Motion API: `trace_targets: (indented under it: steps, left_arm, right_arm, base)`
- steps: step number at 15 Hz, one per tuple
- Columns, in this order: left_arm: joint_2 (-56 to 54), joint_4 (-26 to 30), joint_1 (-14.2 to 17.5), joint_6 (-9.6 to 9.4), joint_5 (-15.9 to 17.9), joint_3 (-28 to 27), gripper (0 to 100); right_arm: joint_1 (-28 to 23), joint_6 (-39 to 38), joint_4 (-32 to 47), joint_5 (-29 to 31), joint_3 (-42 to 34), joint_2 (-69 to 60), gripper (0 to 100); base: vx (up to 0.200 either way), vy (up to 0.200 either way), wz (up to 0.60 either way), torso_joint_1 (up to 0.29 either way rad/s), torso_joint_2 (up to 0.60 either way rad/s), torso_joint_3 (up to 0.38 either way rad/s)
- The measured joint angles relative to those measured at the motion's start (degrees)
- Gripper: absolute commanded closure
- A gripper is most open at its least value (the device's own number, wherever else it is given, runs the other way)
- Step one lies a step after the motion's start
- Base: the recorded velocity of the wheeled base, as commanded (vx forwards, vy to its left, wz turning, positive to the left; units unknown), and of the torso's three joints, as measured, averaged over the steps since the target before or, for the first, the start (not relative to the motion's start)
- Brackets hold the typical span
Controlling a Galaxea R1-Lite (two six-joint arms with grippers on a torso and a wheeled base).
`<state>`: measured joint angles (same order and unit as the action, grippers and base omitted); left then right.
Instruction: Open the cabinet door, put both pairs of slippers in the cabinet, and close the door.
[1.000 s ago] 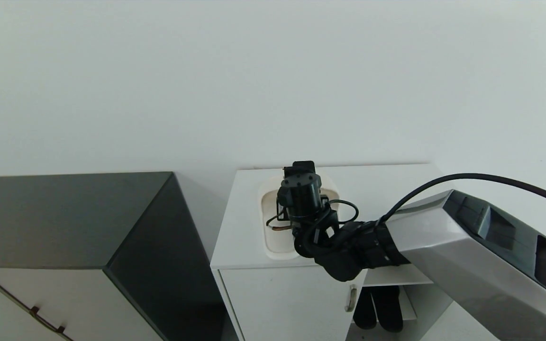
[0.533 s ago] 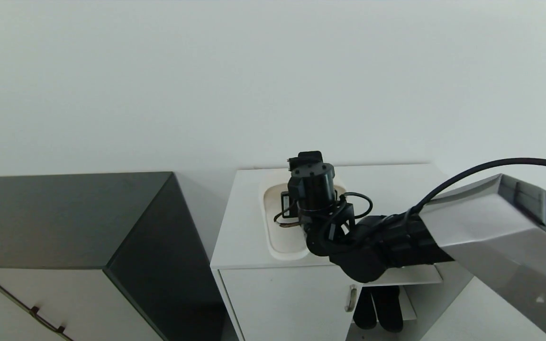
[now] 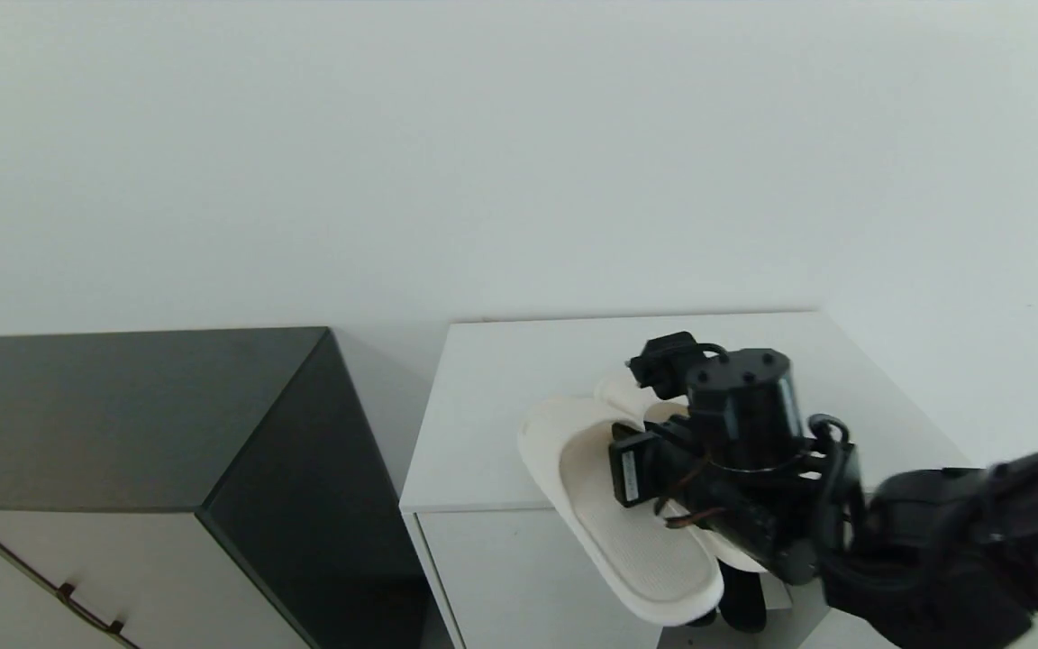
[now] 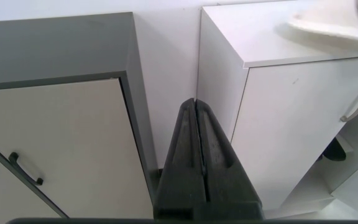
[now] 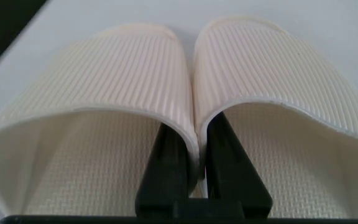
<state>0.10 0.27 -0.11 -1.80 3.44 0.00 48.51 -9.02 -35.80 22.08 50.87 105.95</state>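
Flanked at lower left of the head view by a dark, matte, box-shaped dresser (image 3: pixel 122 415) with pale drawer fronts, close beside the smooth white cabinet (image 3: pixel 483 406) at lower centre; backed by a plain pale wall (image 3: pixel 519 135). Partly hidden behind the black right arm at lower right: the cabinet's front. Pinched in the right gripper (image 5: pixel 196 146) by their two touching inner walls: cream slippers (image 3: pixel 636 532), ribbed on the straps, finely textured on the soles, side by side, tilted, heels jutting past the cabinet's front edge. Tucked below them at the bottom edge, in the open compartment: a black pair (image 3: pixel 740 611). Pressed flat together on nothing, low before the gap between dresser and cabinet: left gripper (image 4: pixel 196 112). Curved metal handle (image 4: pixel 357 102) at the door's edge.
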Motion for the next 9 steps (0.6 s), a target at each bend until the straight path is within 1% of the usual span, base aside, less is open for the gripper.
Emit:
trace_targets:
  steps: [2, 5, 9]
  left_arm:
    - [0.0, 0.0, 0.04, 0.04, 0.0, 0.0, 100]
    - [-0.02, 0.0, 0.01, 0.06, 0.0, 0.0, 100]
    - [0.0, 0.0, 0.01, 0.04, 0.0, 0.0, 100]
  right_arm:
    - [0.46, 0.35, -0.29, -5.44, -7.44, -6.45, 100]
    - [0.72, 0.43, -0.54, -6.21, -12.35, -11.76, 100]
    - [0.77, 0.46, -0.56, -6.24, -14.17, -14.3, 100]
  base:
    - [0.0, 0.0, 0.0, 0.0, 0.0, 0.0]
    - [0.0, 0.0, 0.0, 0.0, 0.0, 0.0]
    - [0.0, 0.0, 0.0, 0.0, 0.0, 0.0]
